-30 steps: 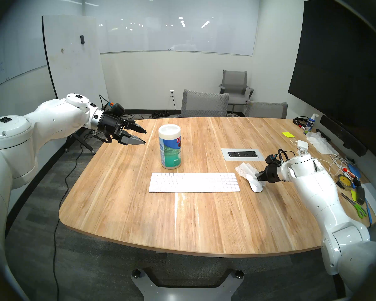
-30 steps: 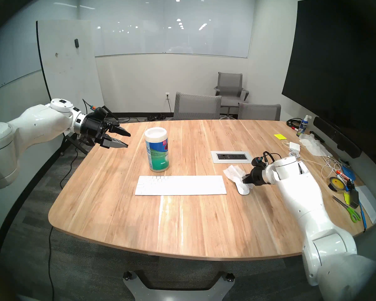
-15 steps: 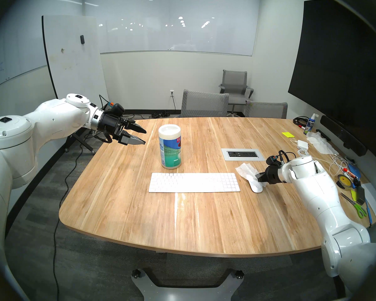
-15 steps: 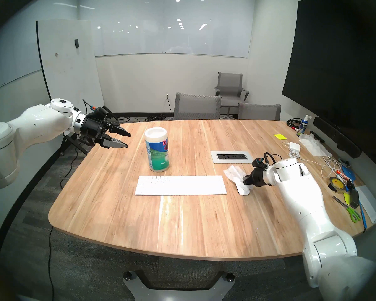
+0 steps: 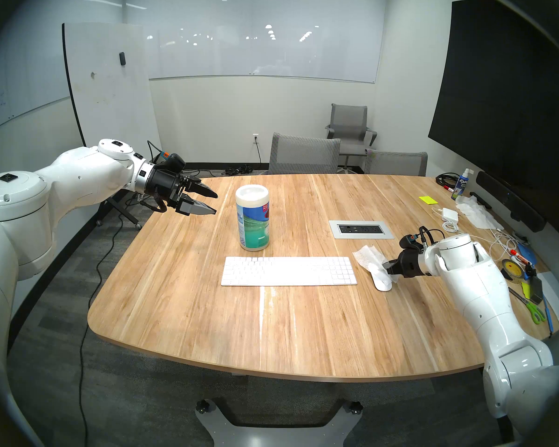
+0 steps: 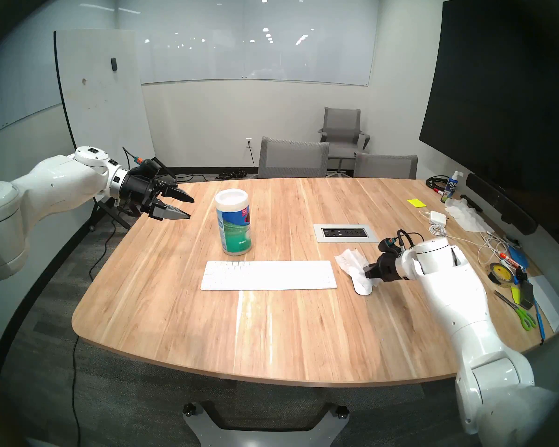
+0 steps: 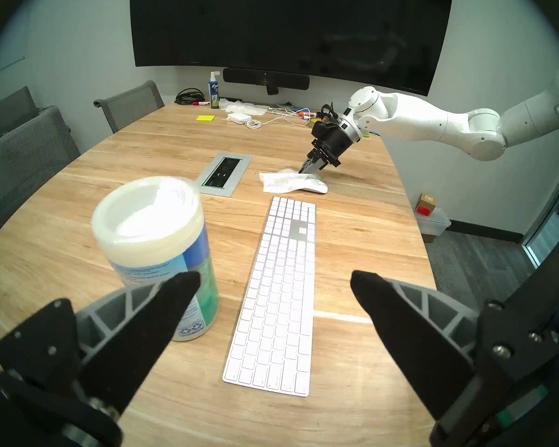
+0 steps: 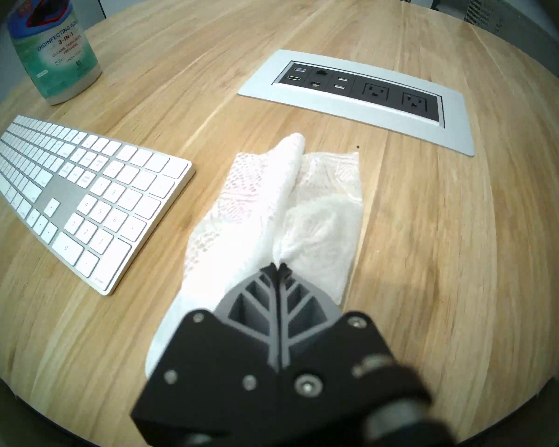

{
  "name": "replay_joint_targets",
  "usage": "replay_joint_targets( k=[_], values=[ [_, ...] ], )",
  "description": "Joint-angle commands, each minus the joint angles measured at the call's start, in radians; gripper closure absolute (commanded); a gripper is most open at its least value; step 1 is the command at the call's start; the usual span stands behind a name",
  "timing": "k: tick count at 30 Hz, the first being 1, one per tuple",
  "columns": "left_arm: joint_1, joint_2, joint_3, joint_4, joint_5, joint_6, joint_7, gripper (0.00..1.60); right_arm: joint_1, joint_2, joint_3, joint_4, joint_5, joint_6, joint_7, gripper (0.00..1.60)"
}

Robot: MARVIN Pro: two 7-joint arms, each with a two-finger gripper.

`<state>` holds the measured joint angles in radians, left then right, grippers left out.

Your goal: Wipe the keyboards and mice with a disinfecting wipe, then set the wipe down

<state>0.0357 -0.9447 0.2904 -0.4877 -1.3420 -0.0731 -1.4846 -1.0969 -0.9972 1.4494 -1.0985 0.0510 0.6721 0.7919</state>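
Progress status: the mouse-wiping step is under way, and the final set-down has not been carried out.

Right claw (image 8: 279, 267): fully clenched on a bunched fold of the wipe (image 8: 262, 211). The wipe drapes over the mouse (image 5: 382, 279), with the claw tips pressing it onto the mouse's far half. The near end of the mouse shows bare and glossy in both head views. The free part of the wipe trails away from the robot, lying flat on the surface (image 5: 304, 323) toward the power panel (image 5: 361, 229).

Left claw (image 5: 214, 202): released, jaws spread wide, holding nothing. It hangs above the left edge of the surface, near the wipe canister (image 5: 252, 222) but apart from it.

Keyboard (image 5: 289, 271): lies flat between the canister and the mouse, just beside the mouse and not touching it. No wipe or claw is in contact with it. Whether it has already been wiped cannot be read from its appearance; no moisture or streaks are distinguishable.

Judged remaining work:
1. Complete the pass over the mouse, including the uncovered near end.
2. Wipe the keyboard, if not already treated.
3. Lay the wipe on the surface and release the right claw.
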Motion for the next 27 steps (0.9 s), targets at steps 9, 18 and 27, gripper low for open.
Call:
replay_joint_targets(
  k=[9, 18, 27],
  values=[
    [-0.025, -0.001, -0.004, 0.002, -0.009, 0.0, 0.001, 0.0, -0.009, 0.023, 0.032, -0.083, 0.014, 0.025, 0.022, 1.6],
    [-0.026, -0.001, -0.002, 0.002, -0.012, 0.0, 0.001, 0.0, -0.045, 0.033, 0.041, -0.117, 0.014, 0.033, 0.033, 1.6],
    [-0.026, -0.001, -0.001, 0.002, -0.012, 0.0, 0.001, 0.0, -0.097, 0.053, 0.062, -0.185, 0.022, 0.059, 0.057, 1.6]
  ],
)
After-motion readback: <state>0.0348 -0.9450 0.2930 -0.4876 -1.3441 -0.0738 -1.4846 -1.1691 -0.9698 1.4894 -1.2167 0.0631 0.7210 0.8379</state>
